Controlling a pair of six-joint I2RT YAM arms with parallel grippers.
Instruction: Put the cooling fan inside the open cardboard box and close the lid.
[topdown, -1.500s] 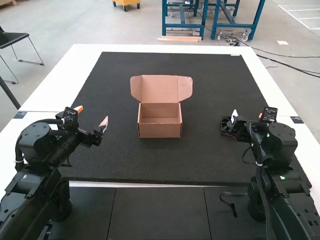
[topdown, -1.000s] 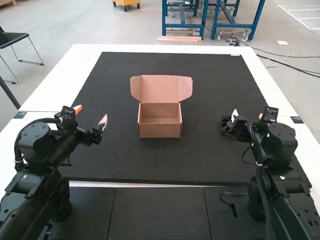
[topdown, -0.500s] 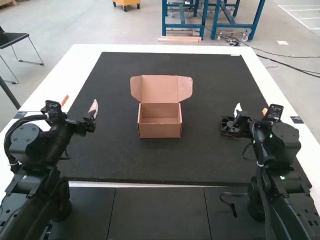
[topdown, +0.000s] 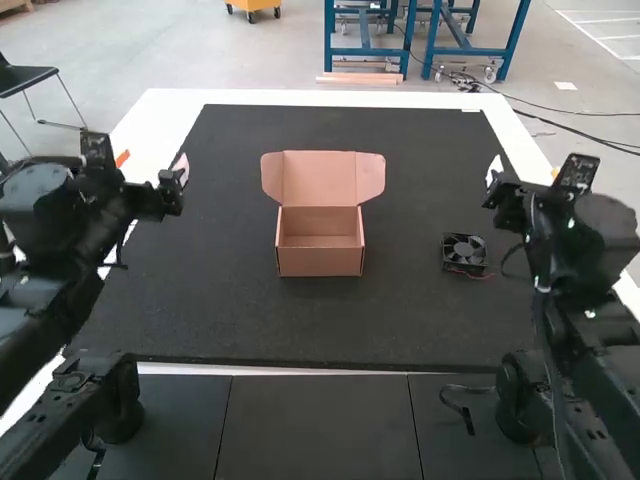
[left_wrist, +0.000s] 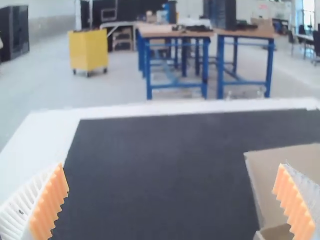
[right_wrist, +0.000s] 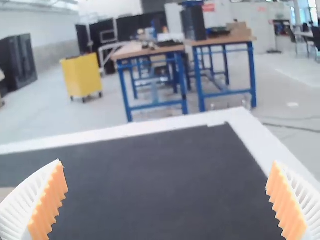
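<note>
- High view: an open brown cardboard box (topdown: 320, 240) stands near the middle of a black mat (topdown: 250, 310) that covers most of a white desk (topdown: 150, 115).
- The box's lid (topdown: 322, 177) stands upright along its far edge, with a small flap at each side.
- A black square cooling fan (topdown: 465, 252) lies flat on the mat to the right of the box, outside it and apart from it. A thin red wire trails from its right side.
- The left pincer (topdown: 151, 161) hangs above the left edge of the mat, well apart from the box. Its jaws are spread wide and hold nothing.
- Left wrist view: the white ribbed fingers (left_wrist: 30, 212) with orange pads stand far apart. Bare mat lies between them, and part of the cardboard lid shows by one finger.
- Right wrist view: the right pincer (right_wrist: 166, 200) is likewise spread wide and holds nothing. Its ribbed fingers (right_wrist: 292, 207) frame the far right corner of the mat and the desk's white border.
- In the high view the right pincer sits raised above the right side of the mat, beyond the fan and not touching it.
</note>
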